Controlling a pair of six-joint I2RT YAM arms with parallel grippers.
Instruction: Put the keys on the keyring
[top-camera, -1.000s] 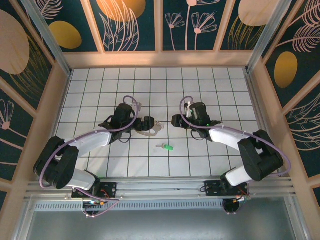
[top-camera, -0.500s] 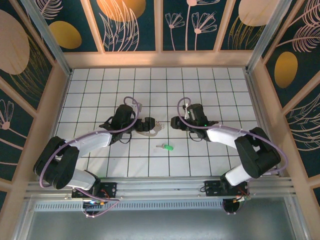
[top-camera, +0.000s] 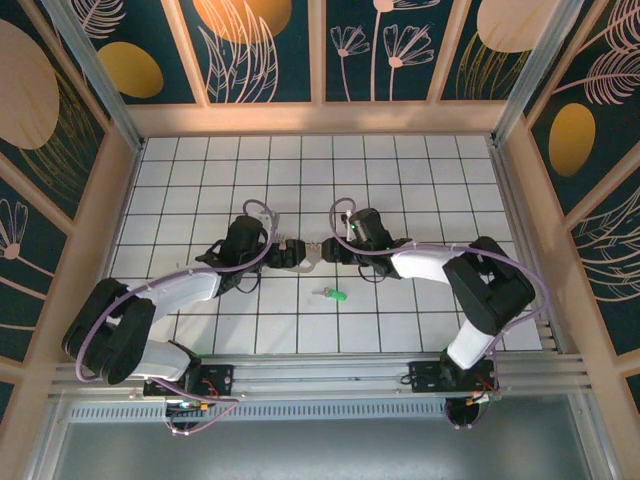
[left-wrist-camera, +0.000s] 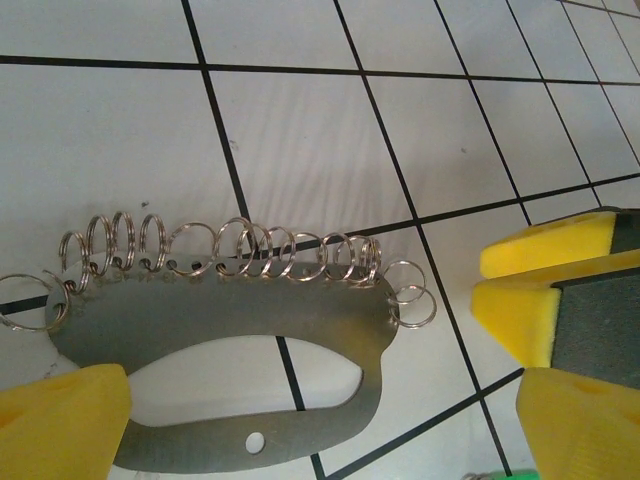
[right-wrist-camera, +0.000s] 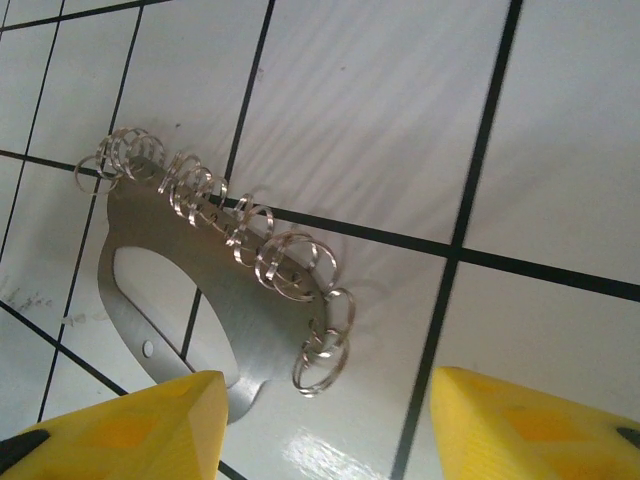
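Observation:
The keyring (top-camera: 304, 256) is a flat grey metal plate (left-wrist-camera: 200, 320) with an oval cutout and several small split rings along one edge. It lies on the tiles between my two grippers. My left gripper (top-camera: 287, 250) is open, its yellow fingertips (left-wrist-camera: 62, 420) astride the plate's near side (left-wrist-camera: 320, 430). My right gripper (top-camera: 328, 248) is open at the plate's other end (right-wrist-camera: 228, 292), and its pads (right-wrist-camera: 120, 430) flank the last rings without touching them (right-wrist-camera: 325, 430). The green-headed key (top-camera: 336, 295) lies alone one tile nearer the bases.
The white tiled table (top-camera: 420, 180) has wooden side walls (top-camera: 530, 230) and a back wall with patterned panels. A metal rail (top-camera: 320, 375) with both arm bases runs along the near edge. The right gripper's yellow fingers (left-wrist-camera: 545, 250) are close to the keyring's end.
My right gripper has moved left across about one tile to the keyring's end, and its jaws have narrowed. The left gripper shifted slightly away from it. The key has not moved.

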